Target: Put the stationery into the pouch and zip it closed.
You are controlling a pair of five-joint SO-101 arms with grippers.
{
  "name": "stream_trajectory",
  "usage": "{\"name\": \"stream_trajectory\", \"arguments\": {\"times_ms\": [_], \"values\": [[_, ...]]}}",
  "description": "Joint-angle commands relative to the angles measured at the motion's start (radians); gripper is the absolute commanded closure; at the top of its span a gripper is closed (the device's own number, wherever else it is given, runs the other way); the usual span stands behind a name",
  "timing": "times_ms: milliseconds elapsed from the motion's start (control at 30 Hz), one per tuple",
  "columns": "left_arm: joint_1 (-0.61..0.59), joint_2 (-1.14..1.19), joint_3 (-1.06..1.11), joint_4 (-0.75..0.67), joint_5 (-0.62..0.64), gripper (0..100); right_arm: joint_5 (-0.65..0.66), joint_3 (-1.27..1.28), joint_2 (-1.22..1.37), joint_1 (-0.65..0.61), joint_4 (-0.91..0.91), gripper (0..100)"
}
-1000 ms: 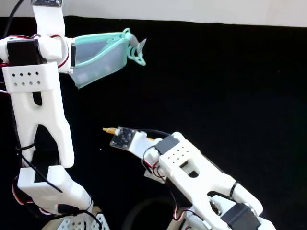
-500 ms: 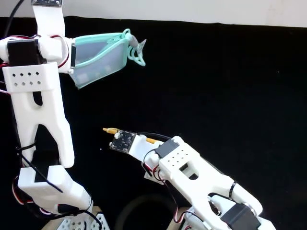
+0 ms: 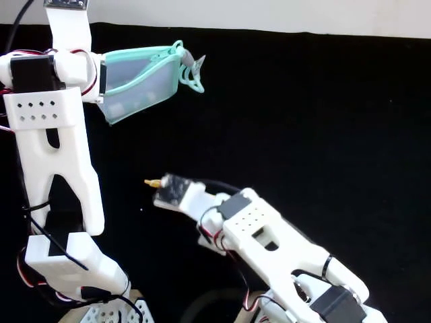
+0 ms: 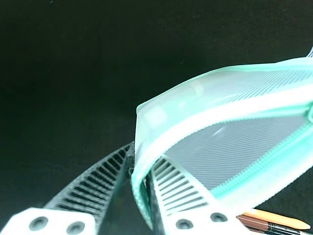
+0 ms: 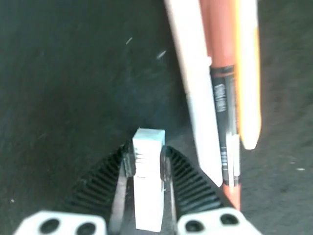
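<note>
Black table (image 3: 323, 134); upper left, left gripper (image 4: 138, 171) clamped on mint pouch (image 3: 141, 81); left of centre, right gripper (image 5: 146, 159) pinches white eraser (image 5: 148, 191), pens (image 5: 222, 98) just beside.

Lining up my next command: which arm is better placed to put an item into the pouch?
Right. The right claw is shut on a small white rectangular block, while the left claw is occupied clamping the mint-green mesh pouch.

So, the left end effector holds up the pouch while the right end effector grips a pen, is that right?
No: the right wrist view shows the right end effector gripping a white block, with the pens lying beside it. The left end effector does hold up the pouch.
</note>
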Motion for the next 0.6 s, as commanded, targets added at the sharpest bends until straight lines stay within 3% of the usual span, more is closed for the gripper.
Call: {"name": "stream_trajectory", "arguments": {"times_ms": [0, 567], "values": [[-0.005, -0.044, -0.004, -0.006, 0.009, 99, -0.083, -0.102, -0.038, 0.064, -0.008, 99.1], [-0.002, -0.042, -0.004, -0.005, 0.031, 99, -0.379, -0.390, -0.341, 0.139, -0.010, 99.1]]}}
